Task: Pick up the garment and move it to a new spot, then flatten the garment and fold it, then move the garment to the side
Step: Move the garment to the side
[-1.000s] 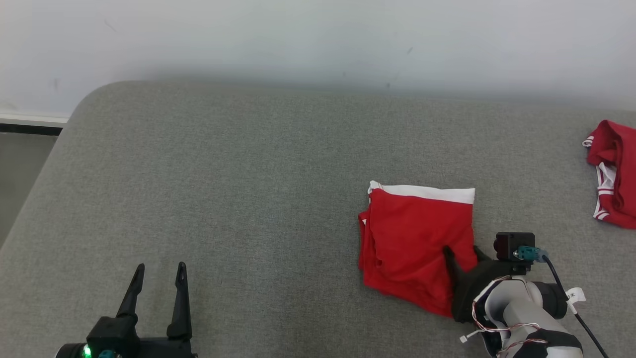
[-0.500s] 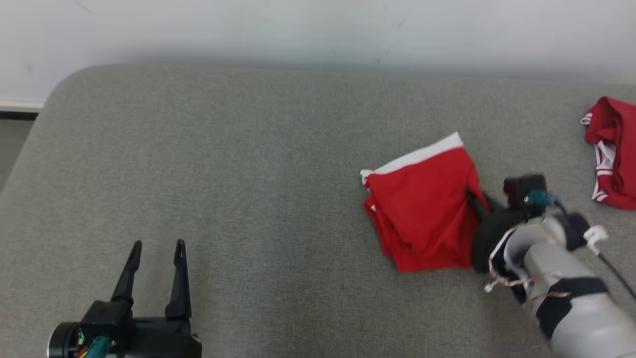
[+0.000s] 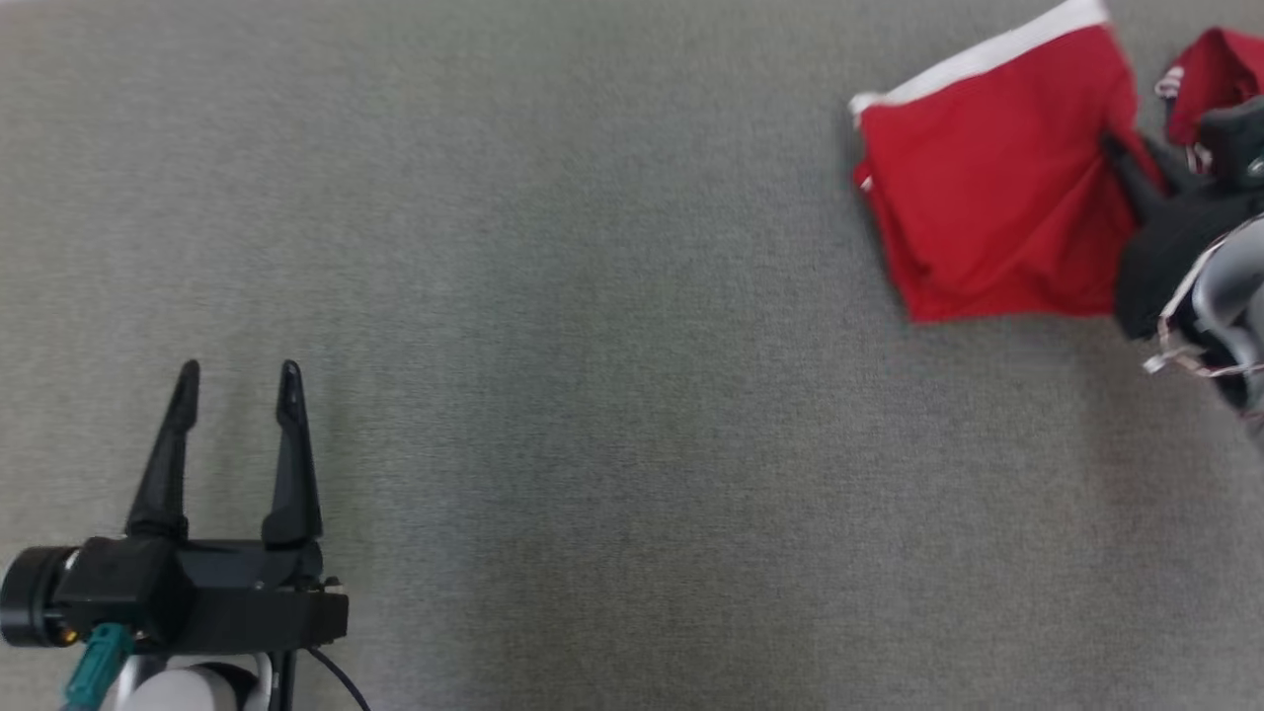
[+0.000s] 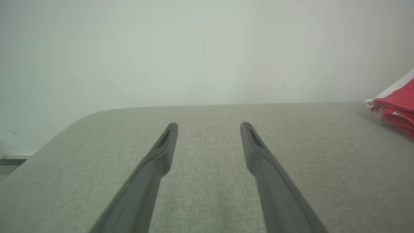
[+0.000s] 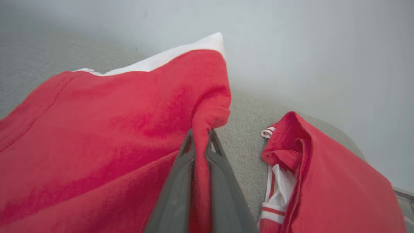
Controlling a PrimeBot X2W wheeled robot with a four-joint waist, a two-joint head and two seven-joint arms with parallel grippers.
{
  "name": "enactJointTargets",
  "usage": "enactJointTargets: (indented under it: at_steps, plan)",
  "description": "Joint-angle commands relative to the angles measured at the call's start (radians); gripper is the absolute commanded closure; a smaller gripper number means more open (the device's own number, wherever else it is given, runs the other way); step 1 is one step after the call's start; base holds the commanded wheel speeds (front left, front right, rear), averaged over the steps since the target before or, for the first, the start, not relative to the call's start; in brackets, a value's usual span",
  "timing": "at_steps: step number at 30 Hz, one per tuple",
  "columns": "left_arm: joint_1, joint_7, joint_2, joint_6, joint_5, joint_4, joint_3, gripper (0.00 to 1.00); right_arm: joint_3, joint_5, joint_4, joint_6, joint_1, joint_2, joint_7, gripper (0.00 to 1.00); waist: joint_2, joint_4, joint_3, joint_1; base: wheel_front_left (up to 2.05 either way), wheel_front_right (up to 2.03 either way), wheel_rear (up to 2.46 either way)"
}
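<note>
Stretching across the head view, a grey woven padded surface [image 3: 592, 395] lies under everything, and the left wrist view shows a pale plain wall [image 4: 207, 48] rising behind its rounded far edge. The folded garment [image 3: 987, 188], red with a white band along its far edge, sits at the upper right of the head view, turned at a slant. In the left wrist view its stacked left edge hangs just above the grey cloth. A second red garment [image 5: 330, 181], crumpled and showing white trim with red stripes, lies just to the right of the folded one. A narrow strip of grey shows between the two in the right wrist view. This piece is close to the working arm, right beside its fingers.

The right gripper [image 5: 201, 134] reaches in at the folded garment's right edge. Its two dark fingers are pressed nearly together, pinching a gathered ridge of red fabric that bunches up between them. The left gripper [image 3: 238, 370] is well apart, at the lower left over bare grey surface. Its fingers are spread wide and parallel, holding and touching nothing.
</note>
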Motion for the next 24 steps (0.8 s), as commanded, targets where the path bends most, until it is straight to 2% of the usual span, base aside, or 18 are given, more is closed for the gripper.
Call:
enactJointTargets:
  at_steps: [1,2,12,20,24]
  plan:
    - [-0.013,-0.003,0.011,-0.005,0.009,-0.024,0.008,0.0,0.009,0.011,-0.009,-0.002,-0.032,-0.03,-0.004,1.0,-0.0002,-0.084,0.103,-0.0003,0.0,0.0,0.0]
    - [-0.013,-0.003,0.011,-0.005,0.009,-0.024,0.008,0.0,0.009,0.011,-0.009,-0.002,-0.032,-0.03,-0.004,1.0,-0.0002,-0.084,0.103,-0.0003,0.0,0.0,0.0]
    - [0.003,-0.003,0.054,-0.001,0.03,-0.123,0.022,0.0,0.023,0.064,0.004,-0.002,-0.143,-0.196,-0.021,1.0,-0.0002,-0.146,0.181,-0.0003,0.0,0.0,0.0]
    - [0.021,0.002,0.073,0.009,0.039,-0.186,0.025,0.0,0.047,0.06,0.051,-0.002,-0.209,-0.281,-0.022,1.0,-0.0002,-0.157,0.21,-0.0003,0.0,0.0,0.0]
    - [0.029,0.005,0.081,0.011,0.036,-0.202,0.029,0.0,0.064,0.058,0.084,-0.002,-0.235,-0.293,-0.032,1.0,-0.0002,-0.156,0.214,-0.0003,0.0,0.0,0.0]
